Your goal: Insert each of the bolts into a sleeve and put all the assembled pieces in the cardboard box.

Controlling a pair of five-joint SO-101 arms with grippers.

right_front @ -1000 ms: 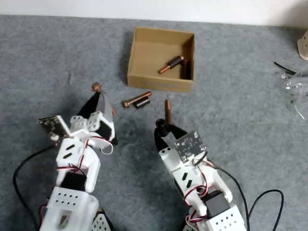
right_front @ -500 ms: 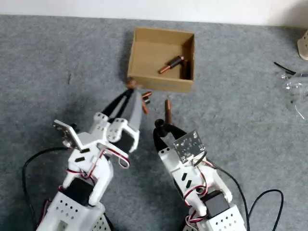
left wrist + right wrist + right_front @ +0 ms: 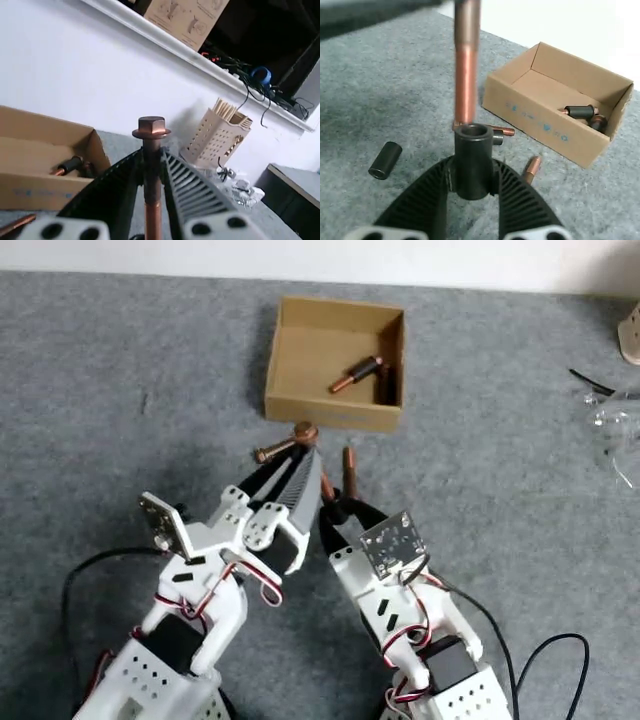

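From above, the left tool (image 3: 305,452) covers part of the shaft of its bolt (image 3: 305,430), leaving the head and the lower part, and hides one end of the loose bolt (image 3: 266,452) near the box (image 3: 325,412). A third bolt (image 3: 349,465) has its near end behind the tools. In the right wrist view the held bolt's head is cut off by the frame edge and the left tool is a dark blur. Whether the bolt's tip is inside the sleeve (image 3: 472,155) in the right tool (image 3: 472,172) cannot be told. A second piece (image 3: 386,386) in the box's right corner is too shadowed to make out.
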